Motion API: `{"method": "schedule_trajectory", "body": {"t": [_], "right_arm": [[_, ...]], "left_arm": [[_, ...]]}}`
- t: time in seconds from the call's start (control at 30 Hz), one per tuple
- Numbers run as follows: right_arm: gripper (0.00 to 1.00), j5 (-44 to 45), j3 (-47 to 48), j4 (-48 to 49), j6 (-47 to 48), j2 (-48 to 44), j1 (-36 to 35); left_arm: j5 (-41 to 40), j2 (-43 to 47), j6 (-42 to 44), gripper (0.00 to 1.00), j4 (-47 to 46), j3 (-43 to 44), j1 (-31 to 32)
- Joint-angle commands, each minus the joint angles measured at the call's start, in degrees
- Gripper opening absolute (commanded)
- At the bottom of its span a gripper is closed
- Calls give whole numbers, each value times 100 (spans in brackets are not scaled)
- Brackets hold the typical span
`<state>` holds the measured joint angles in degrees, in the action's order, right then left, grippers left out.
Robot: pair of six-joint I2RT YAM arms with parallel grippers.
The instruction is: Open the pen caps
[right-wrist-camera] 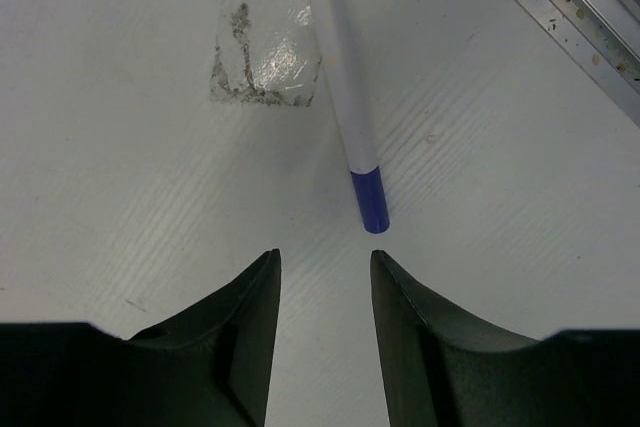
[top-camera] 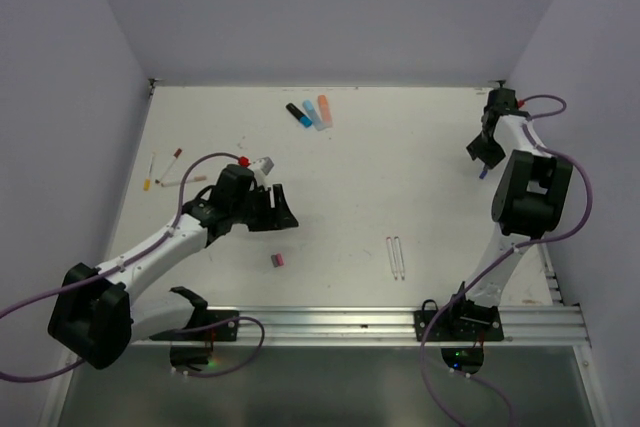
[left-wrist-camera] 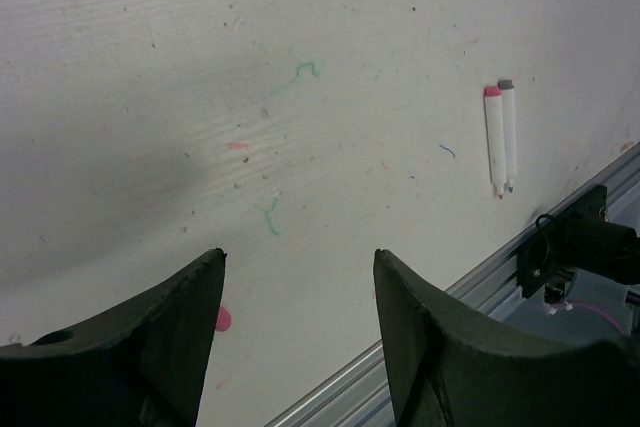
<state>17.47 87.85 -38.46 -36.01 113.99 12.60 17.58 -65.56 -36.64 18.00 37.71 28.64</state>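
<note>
The right hand [right-wrist-camera: 323, 259] hung empty, fingers narrowly parted, over the worktop [right-wrist-camera: 120, 197], the bluish-purple pen cap [right-wrist-camera: 370, 202] lying just ahead. Judged an approach; next it needs lowering and pinching.

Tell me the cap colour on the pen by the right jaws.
The cap is blue, clearest in the right wrist view.

The bench [top-camera: 420, 167] carries three thick markers [top-camera: 312, 117] at the far middle, at least two thin pens [top-camera: 169, 167] at the left, two more [top-camera: 389, 255] at the near right, one blue-capped pen [right-wrist-camera: 340, 57] at the far right, and one loose pink cap [top-camera: 278, 260] near the middle.
</note>
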Motion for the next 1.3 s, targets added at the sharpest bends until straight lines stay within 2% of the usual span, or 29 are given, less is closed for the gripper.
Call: {"method": "schedule_trajectory", "body": {"t": [0.0,0.17,0.57,0.97,1.07,1.1,1.2,1.27], "right_arm": [[44,484,-93,155,120,-44,-109],[43,564,-400,453,216,44,-56],[44,643,-365,690,718,193,163],[40,-95,-348,1060,1201,711,278],[31,-323,-313,910,1219,817,278],[19,-393,-348,884,1228,826,278],[6,-561,-418,717,1193,765,287],[4,-675,-497,691,1175,651,287]], "left_arm": [[403,-185,368,64,-306,385,-34],[553,-326,509,64,-306,474,-104],[904,-212,597,65,-297,114,-447],[1054,-203,694,65,-156,87,-641],[1063,-194,676,65,-148,78,-649],[1072,-203,676,65,-139,78,-650],[1072,-229,676,65,-78,157,-658],[1089,-247,676,65,-42,236,-658]]}}
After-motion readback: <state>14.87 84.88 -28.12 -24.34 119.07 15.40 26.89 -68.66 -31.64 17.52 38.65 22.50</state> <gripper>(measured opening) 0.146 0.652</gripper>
